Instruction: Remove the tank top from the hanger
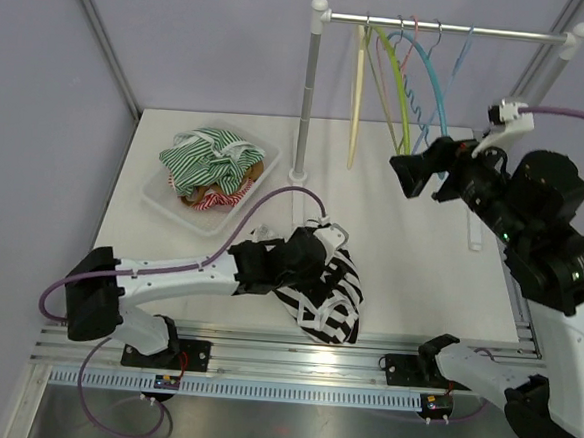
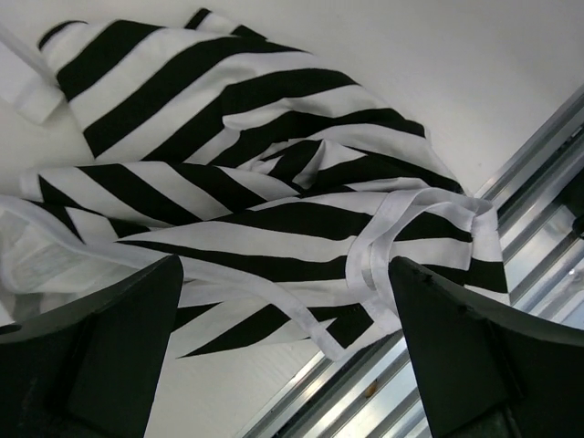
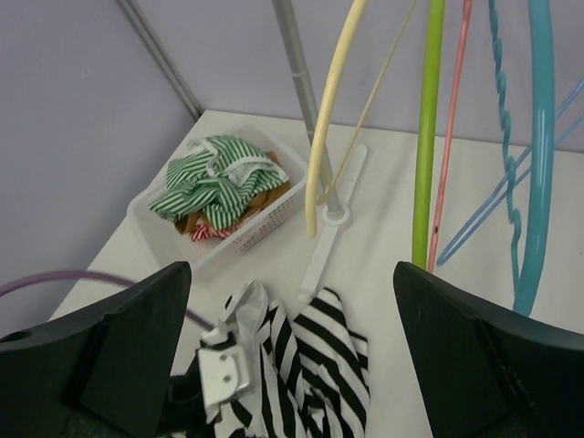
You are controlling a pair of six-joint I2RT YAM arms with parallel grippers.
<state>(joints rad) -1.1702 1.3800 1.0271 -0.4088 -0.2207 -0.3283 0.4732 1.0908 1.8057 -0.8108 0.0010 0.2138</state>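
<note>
Top: the striped tank top is off every hanger and lies crumpled on the table, in front of the rack foot, near the front edge.
Hangers: the hangers hang bare from the rack's rail.
Left claw: the left gripper is low over the top, in front of the rack. Its fingers are spread wide, with cloth lying between and under them, and they pinch nothing.
Right claw: the right gripper is held up just in front of the rack's right half, by the hangers. It is spread and empty.
Basket: the basket of green-striped clothes sits left of the rack's post and is not involved.
Stage: by my reading the removal is done, and the left claw is already open and holds nothing.
How to do it well: lift the left claw straight up with the fingers wide, so no fold rides along.
Watch: a white strap loop lies just beside the claw's right finger in the wrist view, and any sideways drift could hook it and drag the top off the front edge.
Right arm: it should stay clear of the hangers so that none swings.
</note>
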